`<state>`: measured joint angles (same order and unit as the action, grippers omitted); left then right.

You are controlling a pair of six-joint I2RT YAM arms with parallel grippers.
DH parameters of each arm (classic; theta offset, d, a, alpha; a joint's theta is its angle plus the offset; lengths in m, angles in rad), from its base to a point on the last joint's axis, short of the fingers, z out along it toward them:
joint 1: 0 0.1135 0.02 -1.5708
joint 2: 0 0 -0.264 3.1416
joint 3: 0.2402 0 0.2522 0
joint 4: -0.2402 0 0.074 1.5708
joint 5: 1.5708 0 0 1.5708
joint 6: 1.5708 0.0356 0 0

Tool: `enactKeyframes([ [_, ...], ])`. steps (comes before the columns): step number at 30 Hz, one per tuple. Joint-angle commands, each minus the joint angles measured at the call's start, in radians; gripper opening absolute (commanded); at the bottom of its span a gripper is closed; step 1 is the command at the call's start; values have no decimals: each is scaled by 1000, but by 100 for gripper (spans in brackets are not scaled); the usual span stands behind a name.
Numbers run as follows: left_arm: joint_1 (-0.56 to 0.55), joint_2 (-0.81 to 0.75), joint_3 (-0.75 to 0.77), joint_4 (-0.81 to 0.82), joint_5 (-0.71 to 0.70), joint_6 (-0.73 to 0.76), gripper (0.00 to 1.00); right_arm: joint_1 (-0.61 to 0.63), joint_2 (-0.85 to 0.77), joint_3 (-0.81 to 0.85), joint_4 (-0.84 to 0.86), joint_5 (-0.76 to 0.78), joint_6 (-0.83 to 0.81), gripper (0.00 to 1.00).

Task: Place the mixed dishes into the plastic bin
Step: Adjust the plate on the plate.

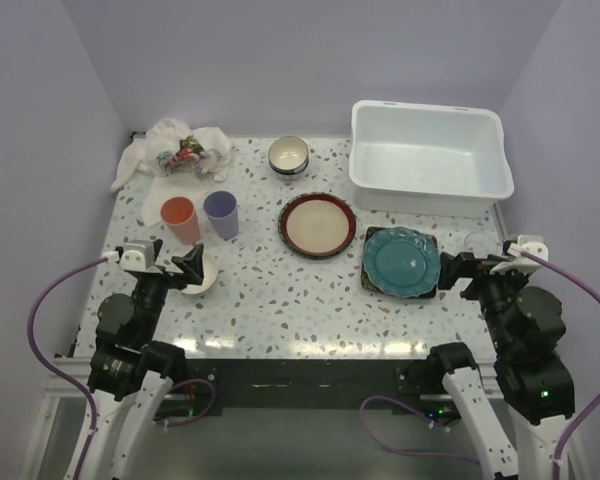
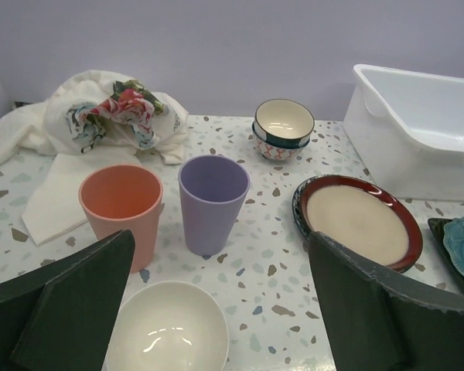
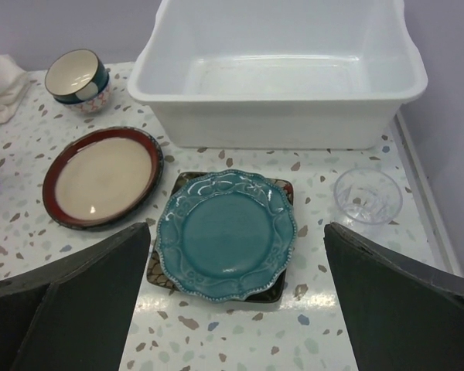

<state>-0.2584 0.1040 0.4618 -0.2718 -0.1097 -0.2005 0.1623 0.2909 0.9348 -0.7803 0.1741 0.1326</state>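
The bin (image 1: pixel 425 195) stood on the bench (image 1: pixel 280 310). Just in front of it lay the teal plate (image 1: pixel 401 262), stacked on a square plate (image 3: pixel 182 181). To the bin's left were the red-rimmed plate (image 1: pixel 318 224) and stacked bowls (image 1: pixel 288 156). Farther left were the purple cup (image 1: pixel 221 214), orange cup (image 1: pixel 180 219) and white bowl (image 2: pixel 168 328). Both the left end effector (image 2: pixel 220 255) and the right end effector (image 3: pixel 237 232) were spread wide.
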Motion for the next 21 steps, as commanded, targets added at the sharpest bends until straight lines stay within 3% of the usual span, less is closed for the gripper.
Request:
enactKeyframes([
  [1, -4, 33, 29, 5, 34, -77, 100, -4, 86, 78, -43, -70, 77, 99],
  [11, -25, -13, 3, 10, 27, -79, 100, -4, 405, 53, -263, -111, 334, 99],
  [21, -96, -49, -6, 11, -15, -79, 100, -9, 468, -154, -148, -28, 599, 99],
])
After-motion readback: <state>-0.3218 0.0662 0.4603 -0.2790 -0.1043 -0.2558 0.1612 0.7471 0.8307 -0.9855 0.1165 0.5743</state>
